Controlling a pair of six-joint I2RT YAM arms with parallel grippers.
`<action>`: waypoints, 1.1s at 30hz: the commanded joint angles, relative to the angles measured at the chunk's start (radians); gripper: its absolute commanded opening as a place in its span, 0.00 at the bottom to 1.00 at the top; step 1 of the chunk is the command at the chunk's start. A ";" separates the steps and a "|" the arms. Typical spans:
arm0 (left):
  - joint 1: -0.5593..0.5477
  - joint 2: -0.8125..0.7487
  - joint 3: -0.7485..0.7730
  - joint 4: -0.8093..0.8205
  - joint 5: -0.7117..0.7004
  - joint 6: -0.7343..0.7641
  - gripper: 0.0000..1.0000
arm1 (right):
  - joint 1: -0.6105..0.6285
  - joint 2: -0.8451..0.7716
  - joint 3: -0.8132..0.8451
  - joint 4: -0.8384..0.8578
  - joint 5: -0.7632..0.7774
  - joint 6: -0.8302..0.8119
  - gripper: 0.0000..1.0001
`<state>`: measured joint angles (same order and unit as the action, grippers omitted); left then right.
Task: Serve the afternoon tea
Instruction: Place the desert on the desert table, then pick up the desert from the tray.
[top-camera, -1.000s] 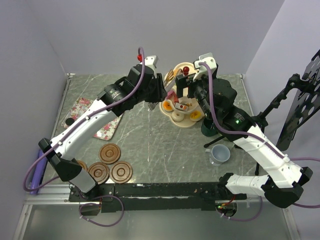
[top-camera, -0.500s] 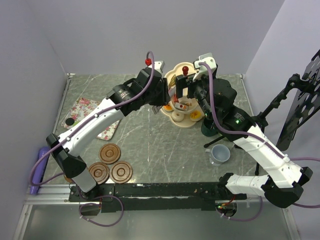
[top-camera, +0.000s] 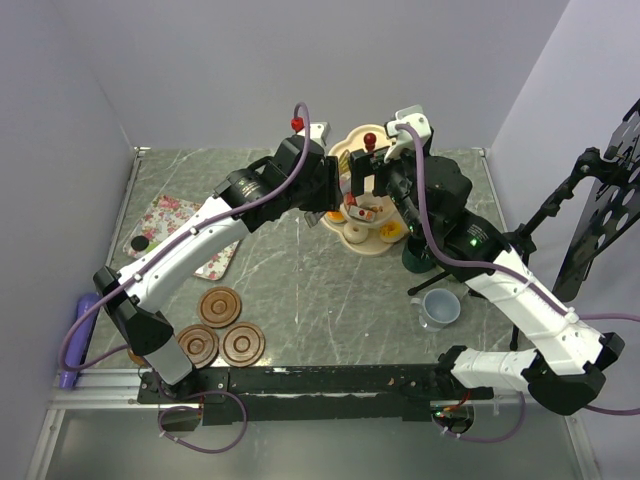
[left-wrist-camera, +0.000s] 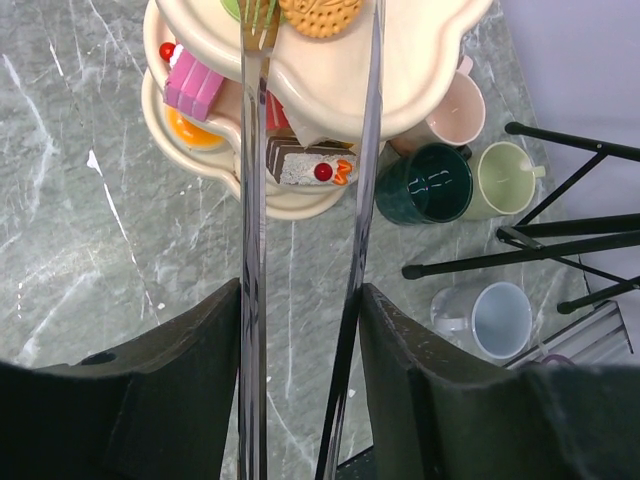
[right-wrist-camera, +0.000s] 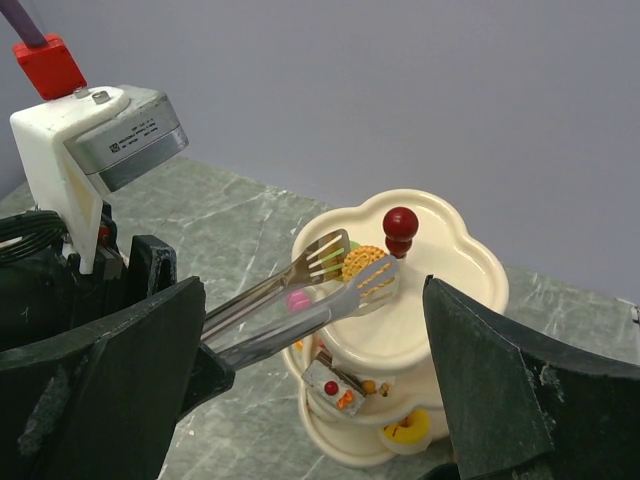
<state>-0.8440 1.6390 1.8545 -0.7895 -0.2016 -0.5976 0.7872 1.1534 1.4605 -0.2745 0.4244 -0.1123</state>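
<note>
Steel tongs (left-wrist-camera: 252, 200), clasped in the left gripper (left-wrist-camera: 300, 300), have just spread above the top tier of the stand (left-wrist-camera: 420, 60), seemingly freeing the biscuit (left-wrist-camera: 320, 14); the right gripper (right-wrist-camera: 312, 290) gapes, empty

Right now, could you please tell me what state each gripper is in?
Left gripper: closed on the metal tongs.
Right gripper: open, holding nothing.

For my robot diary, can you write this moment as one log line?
left gripper: holds tongs | tongs: tips either side of biscuit on stand top tier | right gripper: open, empty
</note>
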 joint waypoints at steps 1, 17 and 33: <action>-0.004 -0.015 0.040 0.039 -0.015 0.005 0.53 | -0.005 0.002 0.050 0.009 -0.007 0.008 0.95; -0.001 -0.145 -0.017 0.116 -0.091 0.024 0.57 | -0.006 0.011 0.055 -0.005 -0.016 0.013 0.95; 0.652 -0.439 -0.441 -0.131 0.019 0.146 0.53 | -0.005 0.014 0.049 0.009 -0.012 0.008 0.95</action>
<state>-0.3229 1.2301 1.4971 -0.8253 -0.2108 -0.5343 0.7872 1.1675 1.4719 -0.2928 0.4168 -0.1093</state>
